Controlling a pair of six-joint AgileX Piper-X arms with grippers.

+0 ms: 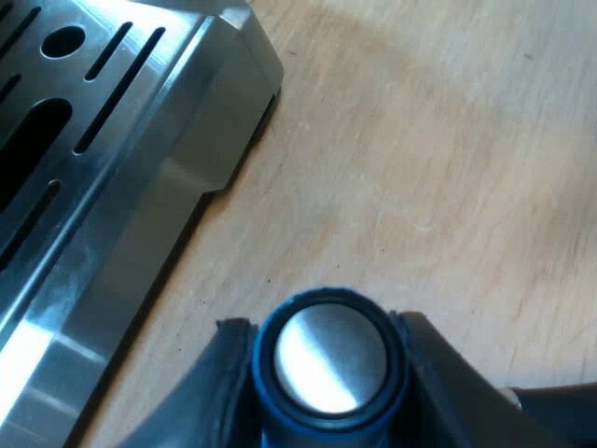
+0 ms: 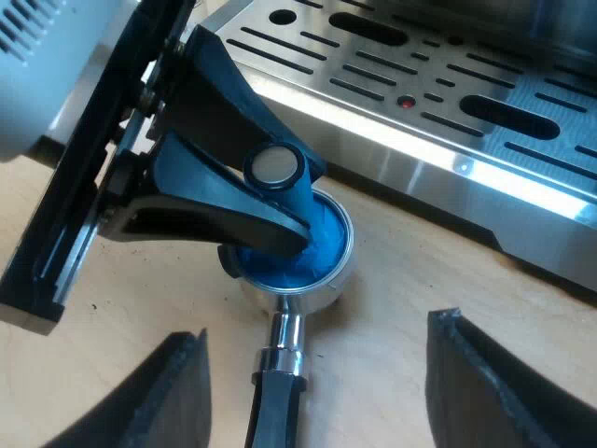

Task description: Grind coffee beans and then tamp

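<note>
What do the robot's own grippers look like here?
The left gripper has two black fingers, broad at the base and tapering to blunt tips, on a flat black block with a pale grey, slotted casing behind. The right gripper has matching black tapered fingers.

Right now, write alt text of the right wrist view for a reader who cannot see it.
The left gripper holds a blue tamper set into the metal holder on the wooden table, beside the slotted tray of the espresso machine. The right gripper hangs open over the holder's dark handle.
</note>
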